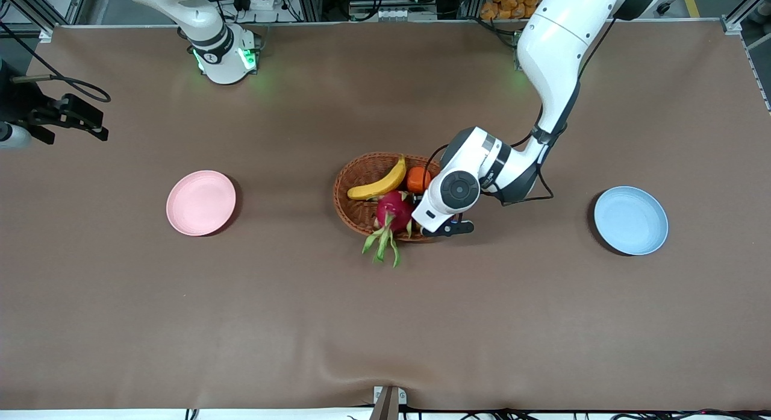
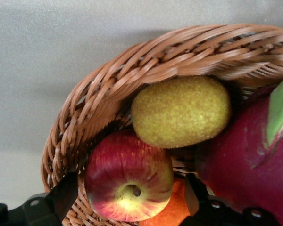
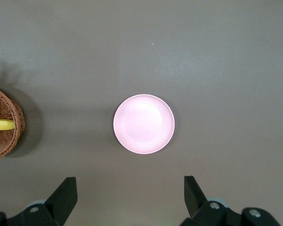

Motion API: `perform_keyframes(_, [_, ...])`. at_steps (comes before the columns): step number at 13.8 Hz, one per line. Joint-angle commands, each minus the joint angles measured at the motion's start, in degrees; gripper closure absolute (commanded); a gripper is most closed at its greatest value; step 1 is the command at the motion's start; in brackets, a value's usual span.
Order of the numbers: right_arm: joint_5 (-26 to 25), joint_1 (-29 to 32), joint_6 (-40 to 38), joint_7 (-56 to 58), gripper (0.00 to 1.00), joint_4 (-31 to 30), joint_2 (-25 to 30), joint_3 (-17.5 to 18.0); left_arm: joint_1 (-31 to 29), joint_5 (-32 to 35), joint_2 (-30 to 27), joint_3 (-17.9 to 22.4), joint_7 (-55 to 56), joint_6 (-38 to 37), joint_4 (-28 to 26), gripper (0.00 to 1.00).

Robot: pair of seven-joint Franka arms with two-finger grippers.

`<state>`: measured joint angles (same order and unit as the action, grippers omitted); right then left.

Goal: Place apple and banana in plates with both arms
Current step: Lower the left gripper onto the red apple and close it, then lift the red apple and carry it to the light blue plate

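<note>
Front view: my left hand [image 1: 449, 228] is down at the basket [image 1: 355, 212] edge twd the left arm's end; the apple is hidden under my wrist here. Banana [image 1: 379, 182] lies across the basket w/ the orange fruit [image 1: 417, 179] beside it and the dragon fruit [image 1: 393, 212] nearer the camera. Pink plate [image 1: 200, 202] and blue plate [image 1: 630, 220] sit well apart, both bare.

Left wrist view: fingers wide, straddling the apple [image 2: 128, 175], not closed yet. Kiwi [image 2: 180, 111] touches it and the dragon fruit crowds one finger; risk is I pinch a neighbour or snag the rim.

Right wrist view: right hand [image 3: 130, 200] waits, wide, high over the pink plate.
</note>
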<state>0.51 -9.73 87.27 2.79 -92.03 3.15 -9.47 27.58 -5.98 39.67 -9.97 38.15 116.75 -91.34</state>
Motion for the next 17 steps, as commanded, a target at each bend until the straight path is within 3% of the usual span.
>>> perform_keyframes(1, [-0.3, -0.5, 0.2, 0.4, 0.0, 0.4, 0.0, -0.5, 0.6, 1.3, 0.4, 0.2, 1.2, 0.3, 0.6, 0.4])
perform_keyframes(2, [-0.3, -0.5, 0.2, 0.4, 0.0, 0.4, 0.0, -0.5, 0.6, 1.3, 0.1, 0.2, 1.4, -0.3, 0.7, 0.56])
perform_keyframes(3, [-0.3, -0.4, 0.2, 0.5, 0.0, 0.4, -0.2, -0.5, 0.4, 1.3, -0.4, 0.2, 1.4, -1.0, 1.0, 0.61])
perform_keyframes(10, [-0.3, -0.5, 0.2, 0.5, 0.0, 0.4, -0.3, -0.5, -1.3, 1.3, -10.8, 0.6, 1.1, -13.7, 2.7, 0.62])
perform_keyframes(17, [-0.3, -0.8, 0.2, 0.4, 0.0, 0.4, -0.3, -0.5, -13.8, 2.0, -17.8, 0.5, -13.8, -15.7, -0.3, 0.59])
